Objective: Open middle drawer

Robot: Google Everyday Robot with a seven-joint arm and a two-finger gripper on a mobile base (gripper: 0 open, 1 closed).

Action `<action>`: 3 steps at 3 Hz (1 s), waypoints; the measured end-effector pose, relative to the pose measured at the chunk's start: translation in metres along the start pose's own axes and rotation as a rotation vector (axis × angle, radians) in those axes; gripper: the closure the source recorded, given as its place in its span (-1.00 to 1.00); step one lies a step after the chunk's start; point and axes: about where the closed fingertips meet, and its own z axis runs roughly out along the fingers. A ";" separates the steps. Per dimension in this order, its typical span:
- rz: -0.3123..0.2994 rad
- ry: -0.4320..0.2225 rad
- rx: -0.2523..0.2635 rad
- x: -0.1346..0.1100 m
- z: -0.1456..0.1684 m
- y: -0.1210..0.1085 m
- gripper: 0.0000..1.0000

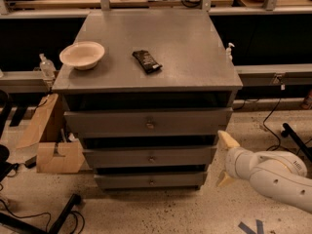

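Note:
The grey cabinet has three drawer fronts stacked one above the other. The middle drawer (150, 157) is the mid-sized front with a small round knob (151, 158) at its centre, and it sits flush, shut. The taller top drawer (147, 123) is above it and the shorter bottom drawer (150, 181) below. My gripper (226, 159) is at the lower right, on a white arm, just right of the middle drawer's right end and apart from it. Its two pale fingers (227, 139) are spread apart, empty.
A white bowl (82, 54) and a dark snack bar (146, 61) lie on the cabinet top (185, 43). Cardboard boxes (51, 143) stand on the floor at the left. Cables and a black stand leg (61, 213) lie on the speckled floor. Benches run behind.

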 end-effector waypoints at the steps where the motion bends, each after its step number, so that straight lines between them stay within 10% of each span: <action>1: 0.009 -0.011 -0.037 0.012 0.030 0.024 -1.00; 3: -0.007 -0.017 -0.070 0.005 0.041 0.031 -1.00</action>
